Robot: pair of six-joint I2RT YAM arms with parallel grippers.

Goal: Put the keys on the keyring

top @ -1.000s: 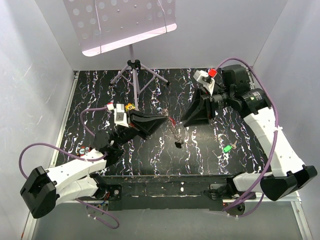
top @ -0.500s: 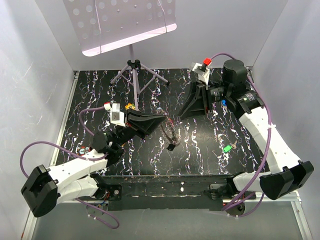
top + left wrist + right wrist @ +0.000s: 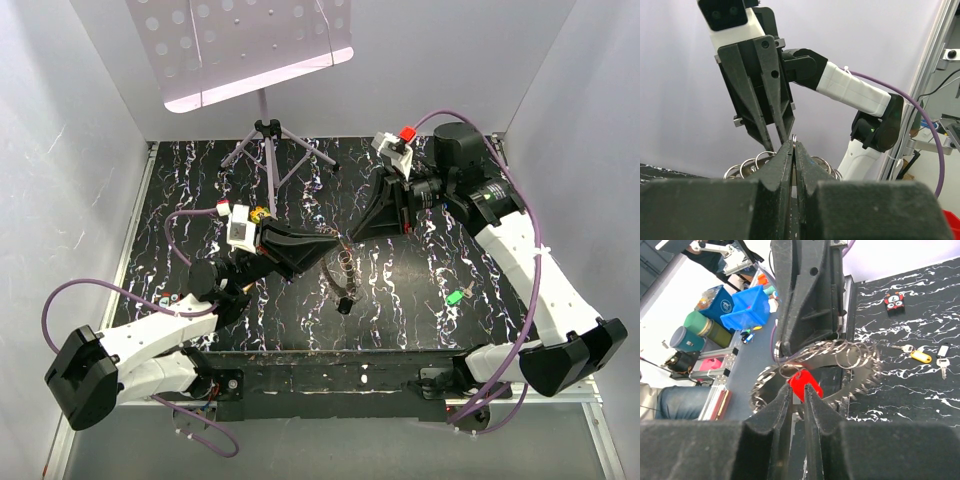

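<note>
Shut left fingers steady the silver keyring chain (mid-air) so right fingers, slightly apart at the red plastic-headed key, can thread it.

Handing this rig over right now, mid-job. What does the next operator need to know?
Left end effector: shut on one ring of the hanging ring chain.
Right end effector: fingers either side of the red key at the chain; firm grip unclear.
Loose on the table: green key, yellow key, pale key.
Done: unclear whether the red key is threaded.
Left: thread the loose keys.
</note>
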